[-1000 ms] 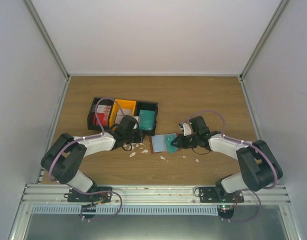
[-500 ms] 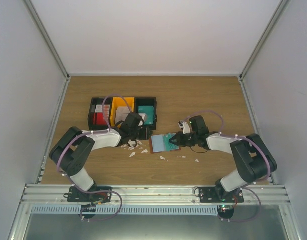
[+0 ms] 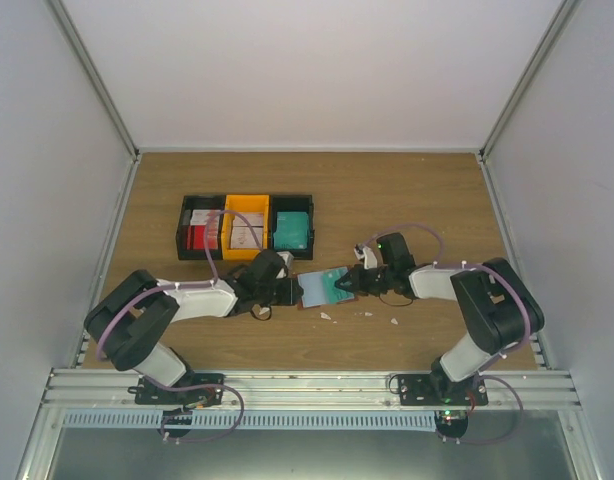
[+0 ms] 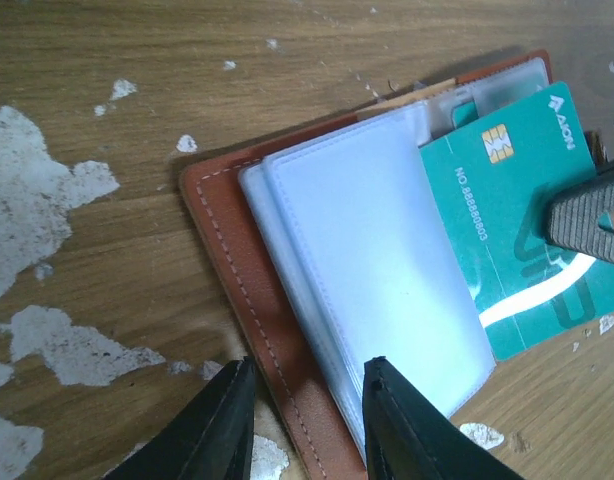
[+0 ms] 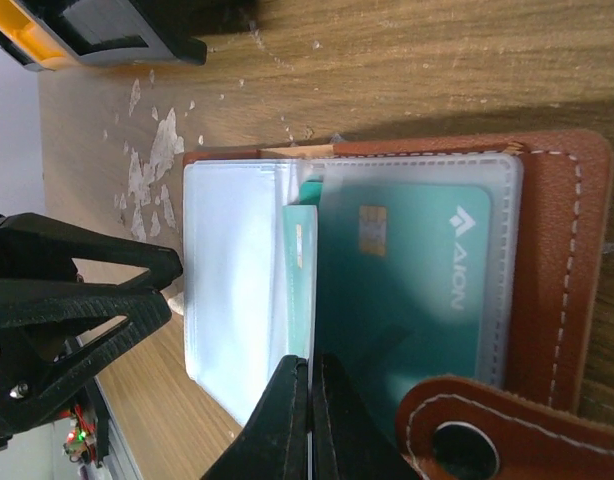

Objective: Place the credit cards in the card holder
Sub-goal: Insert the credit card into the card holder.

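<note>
One card partway in, another already filed.
On the worktop (image 3: 407, 200), bins (image 3: 180, 235) beyond the left hand (image 4: 305, 400) hold more credit cards (image 3: 291, 231); card holder (image 4: 237, 250) open between both hands, left hand apart astride its edge, right hand (image 5: 309, 370) clamped on a teal card (image 4: 497, 220) partly sleeved.

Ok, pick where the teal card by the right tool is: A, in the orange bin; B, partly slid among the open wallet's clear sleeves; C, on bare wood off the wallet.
B: the teal card runs under the clear sleeves of the open card holder, the right tool pinching its free end.
</note>
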Robot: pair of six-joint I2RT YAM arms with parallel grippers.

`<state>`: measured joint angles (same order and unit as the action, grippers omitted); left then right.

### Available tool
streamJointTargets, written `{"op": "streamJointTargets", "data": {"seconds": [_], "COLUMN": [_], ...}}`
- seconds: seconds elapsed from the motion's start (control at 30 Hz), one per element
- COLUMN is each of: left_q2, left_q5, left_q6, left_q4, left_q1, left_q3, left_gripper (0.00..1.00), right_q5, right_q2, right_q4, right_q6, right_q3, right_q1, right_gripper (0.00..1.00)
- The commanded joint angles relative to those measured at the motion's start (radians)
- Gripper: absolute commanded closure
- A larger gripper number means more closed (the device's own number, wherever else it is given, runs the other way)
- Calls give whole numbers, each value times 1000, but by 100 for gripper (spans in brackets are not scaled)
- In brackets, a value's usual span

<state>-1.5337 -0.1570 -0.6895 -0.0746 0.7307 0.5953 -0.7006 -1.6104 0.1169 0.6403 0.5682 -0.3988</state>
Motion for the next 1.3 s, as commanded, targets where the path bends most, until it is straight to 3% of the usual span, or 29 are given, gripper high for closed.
{"op": "streamJointTargets", "data": {"seconds": [0.0, 0.13, 0.47, 1.0, 1.13, 1.27], "left_q2": [-5, -34, -76, -77, -80, -63], "left_q5": [-8, -25, -90, -78, -64, -53], "left_q6": [-26, -32, 7, 30, 28, 19], "left_q4": [-37, -59, -149, -125, -122, -119], "left_q1": [17, 21, 40, 66, 66, 67], "left_q3": [-15, -14, -40, -80, -74, -73], "left_gripper": [72, 78, 78, 78, 78, 78], "right_q5": [10, 15, -26, -47, -15, 33], "right_q2": [-42, -61, -68, -137, -120, -66], "right_q4": [-41, -68, -58, -43, -60, -109], "right_q6": [2, 2, 49, 0, -60, -111], "right_q3": [-1, 20, 39, 83, 78, 85], "right_q1": [8, 8, 5, -44, -47, -49], "right_gripper": [98, 97, 97, 92, 85, 70]}}
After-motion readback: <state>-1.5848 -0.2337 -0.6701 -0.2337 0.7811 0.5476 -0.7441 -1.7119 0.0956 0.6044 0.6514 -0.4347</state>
